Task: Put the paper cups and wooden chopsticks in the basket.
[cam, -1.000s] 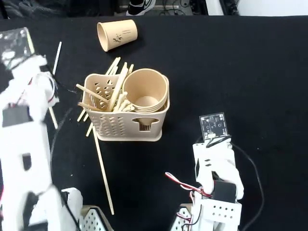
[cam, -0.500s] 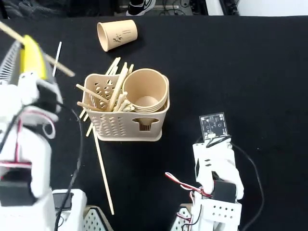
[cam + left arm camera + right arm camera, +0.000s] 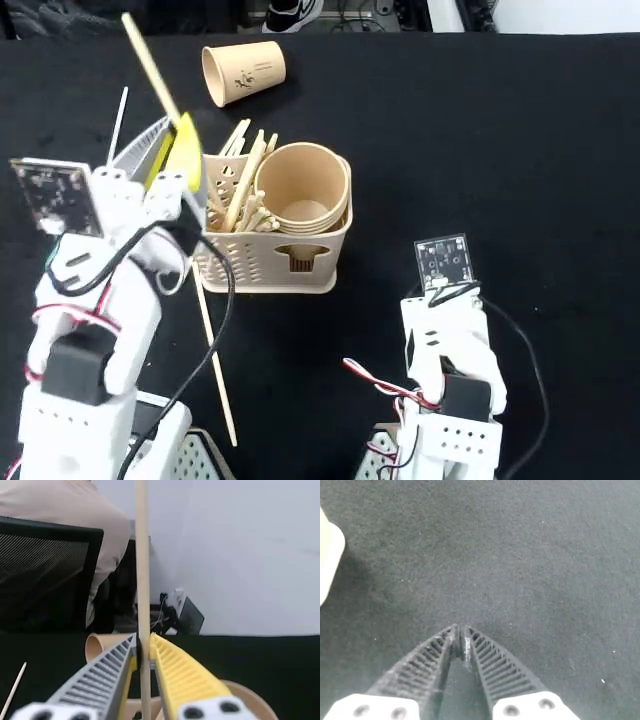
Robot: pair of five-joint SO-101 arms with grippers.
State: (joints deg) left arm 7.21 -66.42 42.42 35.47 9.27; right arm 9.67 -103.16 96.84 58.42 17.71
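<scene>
A chopstick (image 3: 150,65) is clamped in the left gripper (image 3: 176,122), raised at the edge of the basket (image 3: 300,262). One cup (image 3: 243,72) lies on its side on the table (image 3: 520,140) beyond it. The right gripper (image 3: 459,631) is closed, empty.

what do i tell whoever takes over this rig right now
Left gripper: shut on a chopstick, raised by the left edge of the basket.
Right gripper: shut, empty, over bare table.
Done: stacked cups and several chopsticks are in the basket.
Left: drop the held chopstick in. One cup lies on its side behind the basket, a long chopstick lies in front of it, and a thin stick lies on the left arm's side.
</scene>
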